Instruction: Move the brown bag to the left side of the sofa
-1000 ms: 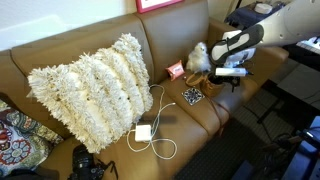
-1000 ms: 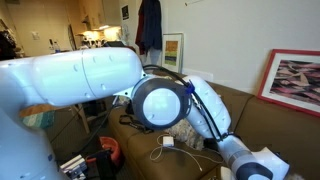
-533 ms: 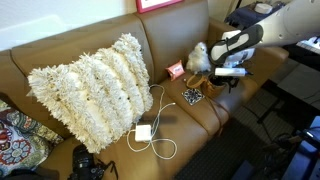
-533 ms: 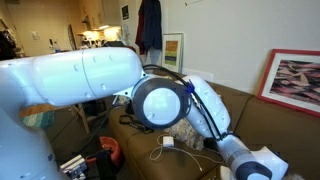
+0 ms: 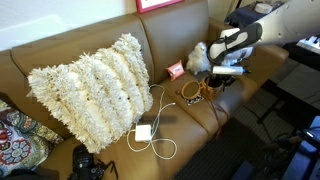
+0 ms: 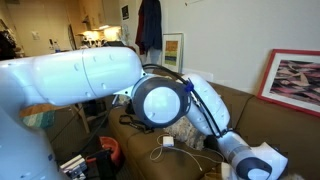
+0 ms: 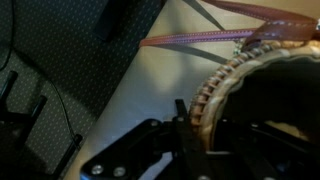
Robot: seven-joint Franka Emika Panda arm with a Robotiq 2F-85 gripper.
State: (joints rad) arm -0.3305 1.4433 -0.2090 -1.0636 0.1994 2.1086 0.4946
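There is one sofa (image 5: pixel 60 48). I count one shaggy cream pillow (image 5: pixel 85 88), one patterned cushion (image 5: pixel 14 135), one black camera (image 5: pixel 88 162), one white charger with cable (image 5: pixel 143 133), one white fluffy toy (image 5: pixel 200 54), one small red item (image 5: pixel 175 70) and one brown bag (image 5: pixel 195 92). In an exterior view, two framed pictures (image 6: pixel 172 50) hang on the wall.

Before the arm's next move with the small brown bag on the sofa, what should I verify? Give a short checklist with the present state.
The tool is shut on the rim of the small round tan-brown woven bag: ok, the wrist view shows the rim clamped.
The bag is lifted off the caramel leather sofa: cannot tell.
The thin loop handles are free of the tool: ok, they trail away over the seat.
Way along the seat free: not ok, the big cream shaggy pillow and the white charger with cable lie there.
The white fluffy toy is apart from the bag: cannot tell, it sits close.
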